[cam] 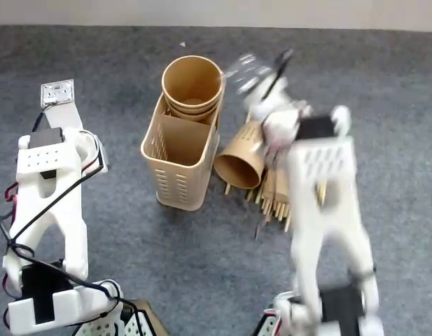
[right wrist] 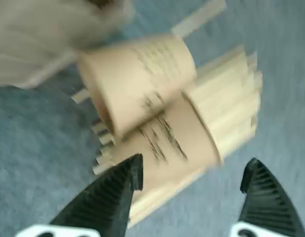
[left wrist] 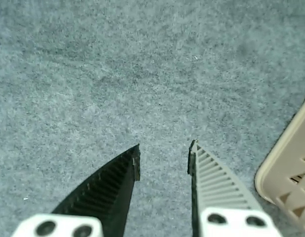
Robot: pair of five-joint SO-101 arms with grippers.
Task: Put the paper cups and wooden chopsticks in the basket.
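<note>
Hovering at 3 o'clock of the basket (cam: 175,183): right gripper (right wrist: 192,170), fingers spread.
Fallen paper cups (cam: 240,162) are lying there on wooden chopsticks (cam: 277,197); light, crushable, so pinching a rim gently is advisable. Left gripper (left wrist: 163,158) is gaping, empty.

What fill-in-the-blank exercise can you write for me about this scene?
1. One paper cup lies on its ____ beside the basket.
2. Under this cup lies a bundle of wooden ____.
3. The right gripper is above this cup, with its jaws ____.
Missing words: side; chopsticks; open.
</note>
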